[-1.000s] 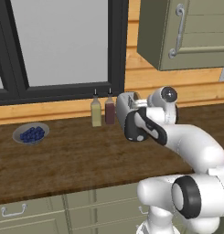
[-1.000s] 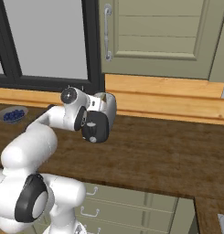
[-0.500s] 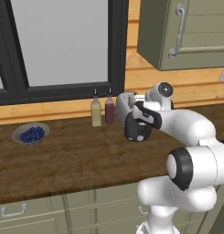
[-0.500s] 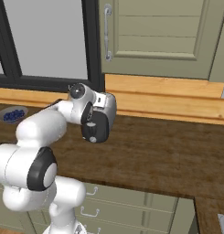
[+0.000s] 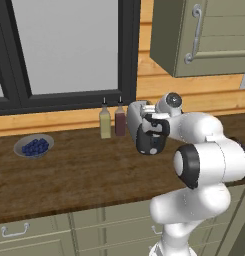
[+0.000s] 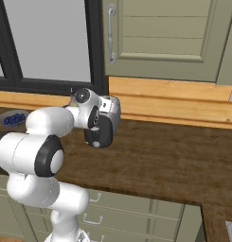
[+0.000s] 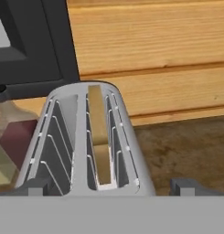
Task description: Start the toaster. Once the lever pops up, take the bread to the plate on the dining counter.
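The silver toaster (image 7: pixel 77 137) stands on the long worktop against the wooden wall, with a slice of bread (image 7: pixel 98 137) upright in its right slot and the left slot bare. My gripper (image 7: pixel 109 188) hovers over the toaster's near end. It is open, with one fingertip (image 7: pixel 33 187) on each side of the body. The toaster's black end panel (image 5: pixel 146 142) (image 6: pixel 101 132) faces the room. The hand (image 5: pixel 154 124) covers the top of that end, so the lever is hidden. The plate and the dining counter are out of view.
Two bottles (image 5: pixel 105 125) (image 5: pixel 120 122) stand just left of the toaster. Farther left on the worktop (image 5: pixel 84 175) is a grey bowl of blueberries (image 5: pixel 33 146). A wall cabinet (image 5: pixel 204 35) hangs above right, and a window is behind.
The arm's elbow and upper links have risen and folded in closer to the toaster. The hand has stayed at the toaster's end, and the toaster has not moved.
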Controlling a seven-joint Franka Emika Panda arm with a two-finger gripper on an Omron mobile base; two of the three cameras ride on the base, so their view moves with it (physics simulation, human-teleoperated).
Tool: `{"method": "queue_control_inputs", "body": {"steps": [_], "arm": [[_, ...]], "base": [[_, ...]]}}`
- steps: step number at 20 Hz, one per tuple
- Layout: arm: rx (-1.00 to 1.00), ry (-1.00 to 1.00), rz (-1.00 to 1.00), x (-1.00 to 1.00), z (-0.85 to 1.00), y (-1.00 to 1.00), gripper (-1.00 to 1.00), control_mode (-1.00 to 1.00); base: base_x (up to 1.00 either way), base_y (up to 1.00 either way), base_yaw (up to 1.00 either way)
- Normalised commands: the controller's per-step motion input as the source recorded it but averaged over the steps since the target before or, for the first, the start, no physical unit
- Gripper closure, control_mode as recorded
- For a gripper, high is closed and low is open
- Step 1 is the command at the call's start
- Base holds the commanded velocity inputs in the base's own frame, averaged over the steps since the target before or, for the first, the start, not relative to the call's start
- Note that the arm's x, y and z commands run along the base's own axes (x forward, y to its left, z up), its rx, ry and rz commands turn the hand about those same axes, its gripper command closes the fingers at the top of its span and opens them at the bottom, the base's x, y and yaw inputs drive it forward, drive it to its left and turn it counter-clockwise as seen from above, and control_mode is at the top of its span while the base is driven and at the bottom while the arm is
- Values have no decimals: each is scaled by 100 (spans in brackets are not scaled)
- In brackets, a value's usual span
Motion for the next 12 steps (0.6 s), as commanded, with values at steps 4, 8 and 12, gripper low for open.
{"method": "queue_control_inputs", "body": {"steps": [4,8,12], "arm": [[0,0,-1,23,-20,0,-100,-100],[2,0,0,31,-14,0,-100,-100],[3,0,0,37,-11,0,-100,-100]], "base": [[0,0,0],[0,0,0],[0,0,0]]}}
